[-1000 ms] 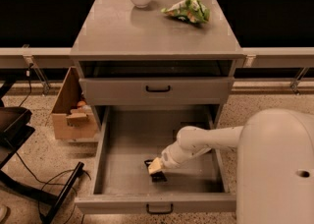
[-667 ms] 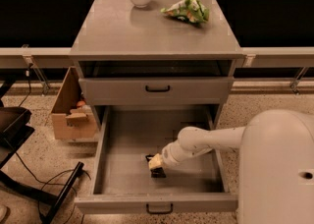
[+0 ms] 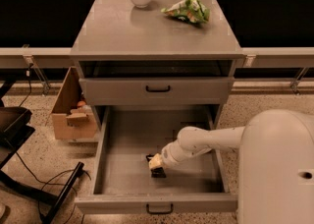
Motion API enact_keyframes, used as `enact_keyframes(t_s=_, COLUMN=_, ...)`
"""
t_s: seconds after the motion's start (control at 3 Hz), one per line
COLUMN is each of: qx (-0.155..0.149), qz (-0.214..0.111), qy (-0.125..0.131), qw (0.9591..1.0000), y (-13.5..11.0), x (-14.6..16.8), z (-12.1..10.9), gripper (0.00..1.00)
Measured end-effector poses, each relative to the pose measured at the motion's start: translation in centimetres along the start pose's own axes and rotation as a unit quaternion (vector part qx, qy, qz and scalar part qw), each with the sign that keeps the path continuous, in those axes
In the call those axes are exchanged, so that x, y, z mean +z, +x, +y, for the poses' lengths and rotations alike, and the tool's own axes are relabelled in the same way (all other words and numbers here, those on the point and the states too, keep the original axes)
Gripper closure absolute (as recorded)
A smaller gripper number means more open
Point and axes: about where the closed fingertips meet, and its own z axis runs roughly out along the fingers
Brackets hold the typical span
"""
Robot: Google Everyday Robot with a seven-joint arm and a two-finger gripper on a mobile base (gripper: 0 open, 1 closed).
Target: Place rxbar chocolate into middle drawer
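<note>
The white arm's gripper (image 3: pixel 156 162) hung low inside the open middle drawer (image 3: pixel 122 161), a smooth grey metal tray. The flat, dark rxbar chocolate (image 3: pixel 159 173) lay on its floor towards the front edge, touching the gripper. Whether it was clamped could not be told.

A smooth, pale plastic end effector (image 3: pixel 156 162) sits low inside the matt grey metal middle drawer (image 3: pixel 126 142).
</note>
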Motion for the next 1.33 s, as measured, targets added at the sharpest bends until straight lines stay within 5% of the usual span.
enact_keyframes(t_s=0.33, qx=0.000, qz=0.000, qy=0.000, qw=1.0000, y=0.0, x=0.0, z=0.0, gripper=0.04)
enact_keyframes(t_s=1.0, qx=-0.027, qz=-0.006, qy=-0.021, qw=0.9994, y=0.8, x=-2.5, z=1.4, gripper=0.00)
enact_keyframes(t_s=1.33, qx=-0.063, qz=0.002, qy=-0.046, qw=0.9970, y=3.9, x=-7.5, z=3.6, gripper=0.00)
